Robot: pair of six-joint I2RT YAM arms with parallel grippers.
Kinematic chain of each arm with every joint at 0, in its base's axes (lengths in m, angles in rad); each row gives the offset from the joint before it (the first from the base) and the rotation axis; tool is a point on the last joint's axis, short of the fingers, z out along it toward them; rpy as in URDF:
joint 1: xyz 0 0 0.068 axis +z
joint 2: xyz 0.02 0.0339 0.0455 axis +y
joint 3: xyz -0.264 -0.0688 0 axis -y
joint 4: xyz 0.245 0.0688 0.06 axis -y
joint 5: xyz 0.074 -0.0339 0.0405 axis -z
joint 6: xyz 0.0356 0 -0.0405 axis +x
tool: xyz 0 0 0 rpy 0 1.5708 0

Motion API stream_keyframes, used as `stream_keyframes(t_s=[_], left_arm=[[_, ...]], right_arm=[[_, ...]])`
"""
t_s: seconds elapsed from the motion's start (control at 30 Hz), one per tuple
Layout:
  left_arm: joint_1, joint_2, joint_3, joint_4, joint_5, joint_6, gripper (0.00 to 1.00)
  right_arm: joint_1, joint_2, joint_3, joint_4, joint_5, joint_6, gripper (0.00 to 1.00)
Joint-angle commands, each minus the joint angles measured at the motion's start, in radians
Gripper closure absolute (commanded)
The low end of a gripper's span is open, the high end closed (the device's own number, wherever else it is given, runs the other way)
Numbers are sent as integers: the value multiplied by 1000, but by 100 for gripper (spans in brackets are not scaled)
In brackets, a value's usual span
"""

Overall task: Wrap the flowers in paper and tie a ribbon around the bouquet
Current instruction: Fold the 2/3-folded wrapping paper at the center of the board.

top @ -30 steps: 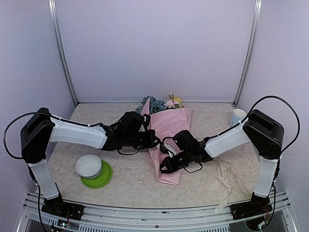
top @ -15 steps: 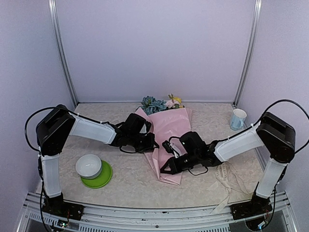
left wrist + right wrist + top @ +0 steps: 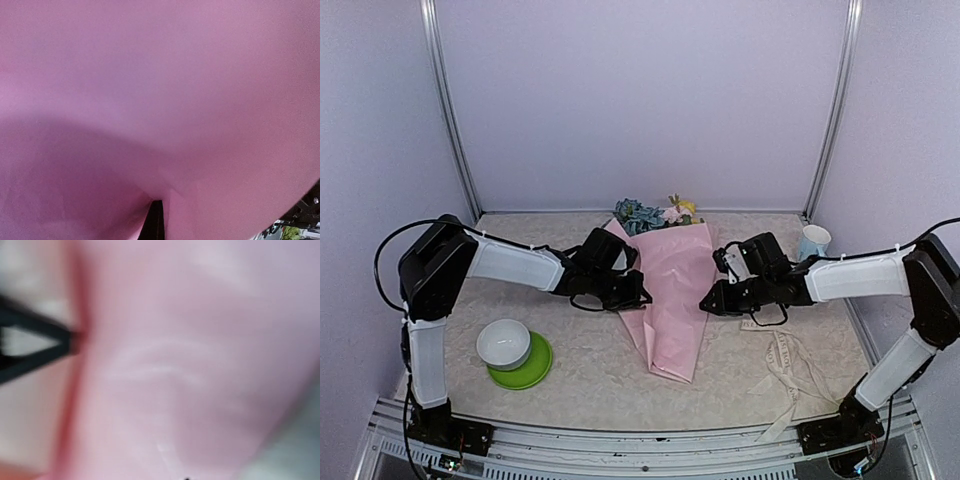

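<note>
The bouquet lies mid-table as a pink paper (image 3: 670, 290) cone, with the blue, pink and yellow flowers (image 3: 653, 213) poking out of its far wide end. My left gripper (image 3: 638, 298) sits at the cone's left edge, shut on the paper. In the left wrist view the paper (image 3: 160, 100) fills the frame and pinches down to a dark fingertip (image 3: 157, 222). My right gripper (image 3: 707, 302) is at the cone's right edge. Its wrist view is a blur of pink paper (image 3: 190, 365) with a dark finger at the left. The cream ribbon (image 3: 790, 362) lies loose at the front right.
A white bowl (image 3: 503, 343) rests on a green plate (image 3: 530, 372) at the front left. A pale blue cup (image 3: 813, 242) stands at the back right by the wall post. Walls close the table on three sides.
My right arm has swung from the lower middle of the cone up and right to its right edge. The paper now lies wider and flatter. The left gripper lowered its flap earlier and is still moving.
</note>
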Motion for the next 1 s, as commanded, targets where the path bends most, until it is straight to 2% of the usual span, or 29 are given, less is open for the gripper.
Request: stream_keyframes(t_s=[0.0, 0.1, 0.23, 0.53, 0.7, 0.87, 0.97], left_arm=[[-28, 27, 86, -77, -65, 77, 100], [-55, 40, 148, -128, -87, 115, 100], [-84, 52, 228, -181, -99, 144, 100], [-115, 134, 407, -248, -7, 157, 100], [-124, 90, 351, -265, -33, 161, 100], [-75, -27, 195, -236, -131, 153, 100], [-59, -23, 182, -231, -115, 160, 100]], right_arm=[[-14, 79, -14, -16, -67, -89, 85], [-12, 158, -29, 106, -191, -69, 92], [-11, 218, -18, 127, -175, -48, 98], [12, 318, 1, 212, -241, 1, 100], [15, 317, 31, 189, -223, -8, 100], [16, 307, 75, 125, -201, -61, 100], [16, 314, 133, 104, -232, -97, 99]])
